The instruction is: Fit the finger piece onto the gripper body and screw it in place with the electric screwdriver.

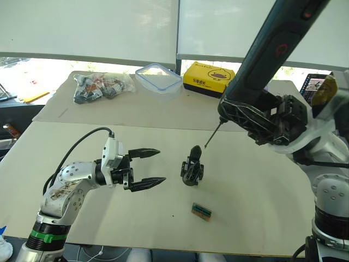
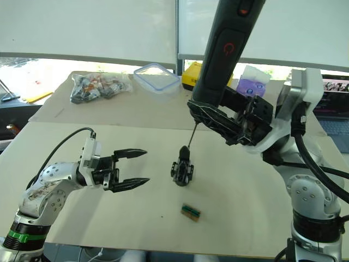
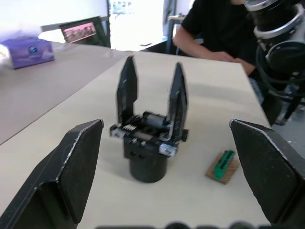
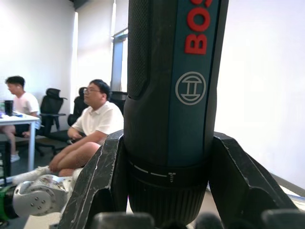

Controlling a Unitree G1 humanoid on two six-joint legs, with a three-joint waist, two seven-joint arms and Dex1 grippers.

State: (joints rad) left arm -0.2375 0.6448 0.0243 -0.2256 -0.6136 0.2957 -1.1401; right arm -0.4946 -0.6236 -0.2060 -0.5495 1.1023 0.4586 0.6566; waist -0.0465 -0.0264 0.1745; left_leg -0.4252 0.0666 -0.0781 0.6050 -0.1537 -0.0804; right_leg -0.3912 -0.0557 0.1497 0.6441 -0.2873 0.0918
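Right wrist view: right claw (image 4: 167, 191) clamps electric screwdriver (image 4: 171, 109), tip hidden; left claw (image 1: 147, 167) gapes empty.

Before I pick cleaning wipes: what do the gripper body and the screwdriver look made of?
The gripper body looks like matte black moulded plastic with pale metal-looking parts. The electric screwdriver, held in the right claw, seems dark plastic with a stippled, probably rubbery grip; its thin bit looks like metal.

Screwdriver (image 2: 221, 49): dark teal-black, red markings. Gripper body (image 1: 192, 168): black, pale details. Small block (image 1: 201, 212): green on tan. Surface (image 1: 262, 207): beige. Box (image 1: 208, 79): yellow. Hands: black fingers.
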